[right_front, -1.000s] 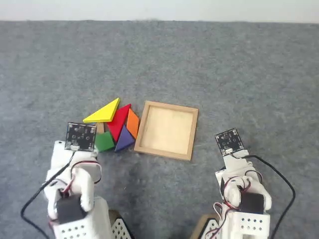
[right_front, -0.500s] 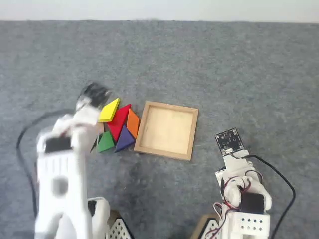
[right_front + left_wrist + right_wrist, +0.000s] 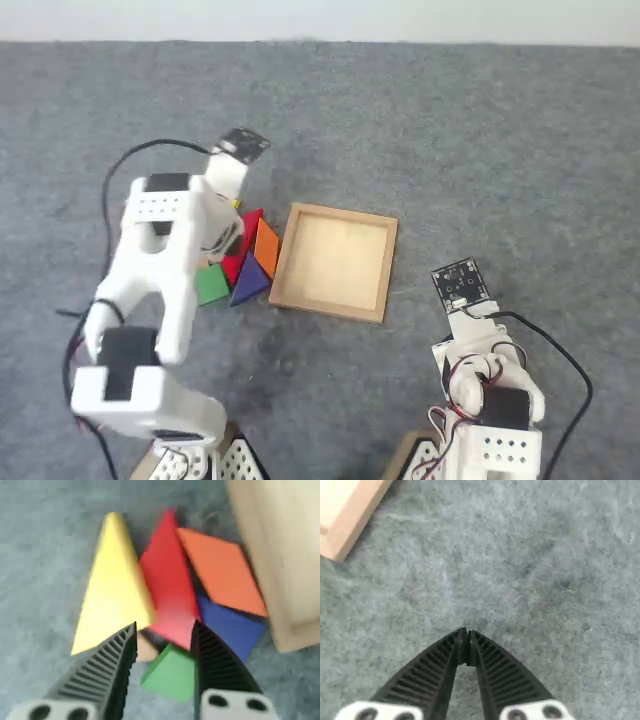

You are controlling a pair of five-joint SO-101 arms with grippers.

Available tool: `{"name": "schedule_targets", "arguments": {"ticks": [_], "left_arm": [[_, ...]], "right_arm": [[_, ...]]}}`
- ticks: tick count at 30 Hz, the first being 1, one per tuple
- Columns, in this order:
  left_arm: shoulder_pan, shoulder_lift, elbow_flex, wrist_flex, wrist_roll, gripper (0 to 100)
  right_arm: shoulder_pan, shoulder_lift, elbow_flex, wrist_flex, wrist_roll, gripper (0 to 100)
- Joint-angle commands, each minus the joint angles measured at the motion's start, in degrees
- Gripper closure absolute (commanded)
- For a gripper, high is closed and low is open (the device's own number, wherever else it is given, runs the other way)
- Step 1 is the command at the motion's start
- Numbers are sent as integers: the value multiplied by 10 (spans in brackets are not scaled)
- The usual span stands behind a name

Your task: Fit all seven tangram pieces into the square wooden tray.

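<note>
Grey cloth-covered worktop [image 3: 480, 130] below a pale wall [image 3: 320, 20].
The worktop is covered from side to side in a grey, fuzzy, carpet-like cloth with a mottled, fibrous nap; up close in the wrist views its fibres and a few small flecks of lint stand out. In the high view a narrow strip of plain pale wall runs along the far edge. The light is soft and even, leaving only faint shadows.

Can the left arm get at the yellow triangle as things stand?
Probably yes. The left gripper hangs open close over the yellow triangle; nothing lies over it, though the red triangle touches one edge.
</note>
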Motion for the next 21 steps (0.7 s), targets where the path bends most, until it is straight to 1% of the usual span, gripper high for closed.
{"name": "schedule_targets", "arguments": {"ticks": [1, 9, 12, 18, 21], "left_arm": [[8, 25, -40, -43, -7, 826], [-4, 115, -96, -46, -12, 825], [-13, 136, -109, -46, -29, 826], [-39, 140, -124, -47, -39, 828], [-45, 145, -130, -45, -61, 828]], "right_arm": [[-2, -9, 10, 0, 4, 991], [-2, -9, 10, 0, 4, 991], [-2, -9, 10, 0, 4, 991], [-2, -9, 10, 0, 4, 991], [-2, -9, 10, 0, 4, 991]]}}
